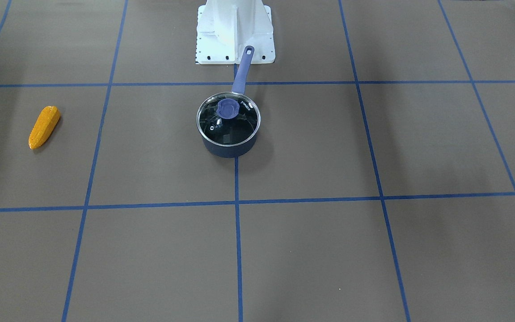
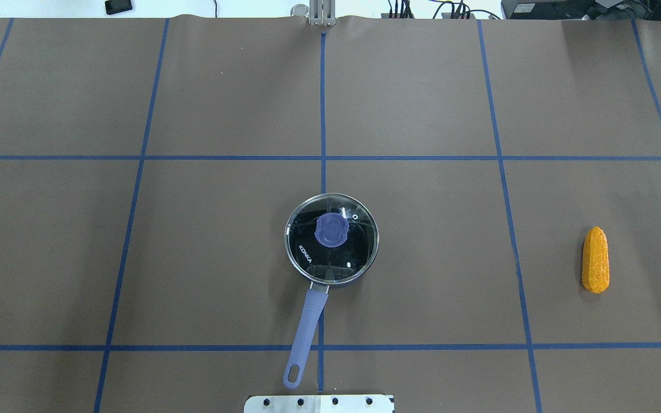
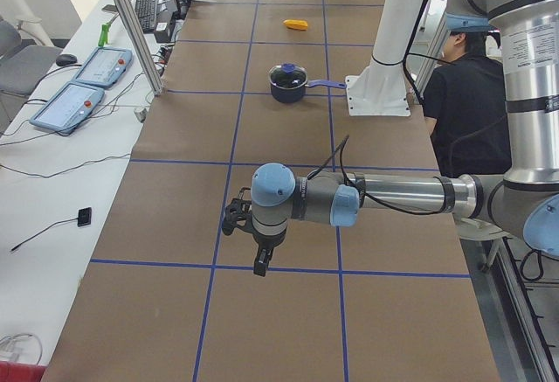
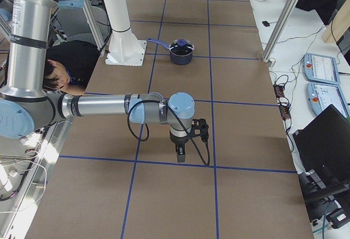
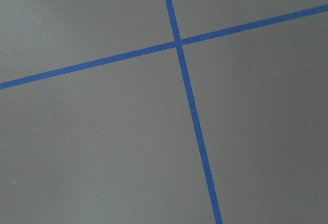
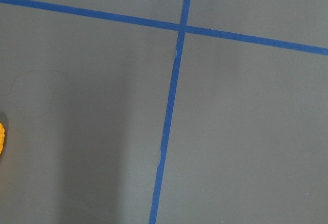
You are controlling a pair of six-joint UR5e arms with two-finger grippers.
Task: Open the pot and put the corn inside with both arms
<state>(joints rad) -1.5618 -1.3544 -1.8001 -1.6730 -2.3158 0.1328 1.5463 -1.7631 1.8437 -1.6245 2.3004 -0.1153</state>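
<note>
Pot point(image 1: 228, 150) sitting upright near the middle of the table point(image 2: 221, 258), wearing its glass lid point(image 2: 353, 252) with the lavender knob point(image 2: 331, 230) on top, pointing its handle point(image 2: 306, 332) toward 7 o'clock in the overhead view, at the white base mount point(image 1: 234, 31). Corn point(image 2: 595, 260) lying flat at 3 o'clock from the pot, well apart, tapering toward 12. Left gripper point(image 3: 259, 260) and right gripper point(image 4: 181, 152) hanging over bare table, far from both things, seemingly carrying nothing; showing only in side views, so finger spread impossible to tell.
</note>
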